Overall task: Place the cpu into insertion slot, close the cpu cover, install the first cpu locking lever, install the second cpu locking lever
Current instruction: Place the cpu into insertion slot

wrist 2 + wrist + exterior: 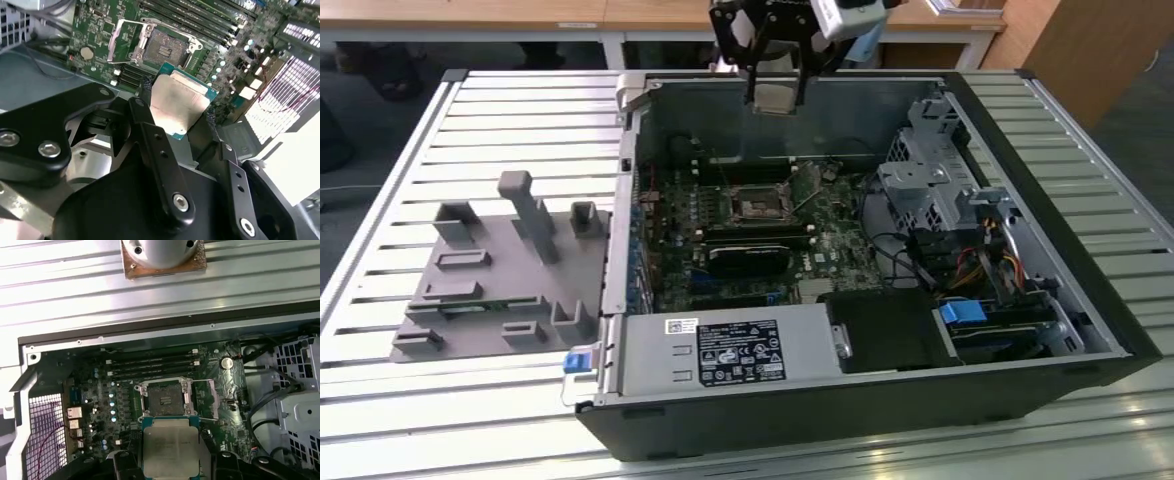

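My gripper [774,104] hangs high over the back wall of the open computer case, shut on the cpu [774,88], a flat silver-tan square. In both wrist views the cpu [179,100] [172,452] sits between the two black fingers [144,85]. The insertion slot [754,205] [169,47] [162,399] lies bare on the green board well below the chip, its dark square showing. The cpu cover [122,42] [204,399], a thin silver frame, is swung open beside the slot.
The black case [1067,260] lies on a slatted metal table [400,180]. A grey power-supply box [720,350] sits at its front, drive cages and cables [947,200] at the exterior view's right, and memory strips [150,365] beside the slot. A grey fixture [494,270] stands at the exterior view's left.
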{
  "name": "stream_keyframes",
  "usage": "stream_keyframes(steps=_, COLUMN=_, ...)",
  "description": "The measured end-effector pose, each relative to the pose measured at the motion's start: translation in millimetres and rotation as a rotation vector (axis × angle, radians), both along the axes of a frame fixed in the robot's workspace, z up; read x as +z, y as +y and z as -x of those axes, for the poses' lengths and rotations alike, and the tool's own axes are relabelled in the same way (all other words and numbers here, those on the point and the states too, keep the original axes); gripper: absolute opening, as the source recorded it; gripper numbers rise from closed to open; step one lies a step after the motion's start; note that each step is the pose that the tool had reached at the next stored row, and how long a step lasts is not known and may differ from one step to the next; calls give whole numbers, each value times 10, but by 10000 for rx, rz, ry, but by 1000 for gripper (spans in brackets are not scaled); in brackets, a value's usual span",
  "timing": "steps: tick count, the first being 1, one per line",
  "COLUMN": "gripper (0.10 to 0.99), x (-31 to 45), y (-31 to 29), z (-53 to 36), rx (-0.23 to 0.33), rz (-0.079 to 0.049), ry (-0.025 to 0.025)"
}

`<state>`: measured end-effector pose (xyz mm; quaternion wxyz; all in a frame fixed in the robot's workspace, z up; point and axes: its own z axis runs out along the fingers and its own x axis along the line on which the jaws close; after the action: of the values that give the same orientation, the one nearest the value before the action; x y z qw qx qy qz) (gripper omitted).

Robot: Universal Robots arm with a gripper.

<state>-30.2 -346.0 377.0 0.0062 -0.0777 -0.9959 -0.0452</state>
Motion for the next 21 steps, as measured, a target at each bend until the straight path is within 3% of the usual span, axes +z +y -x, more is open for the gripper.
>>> stream_keyframes(steps=21, gripper=537, x=-23, y=3, z=0, rx=-2928, rz=62, ry=-8)
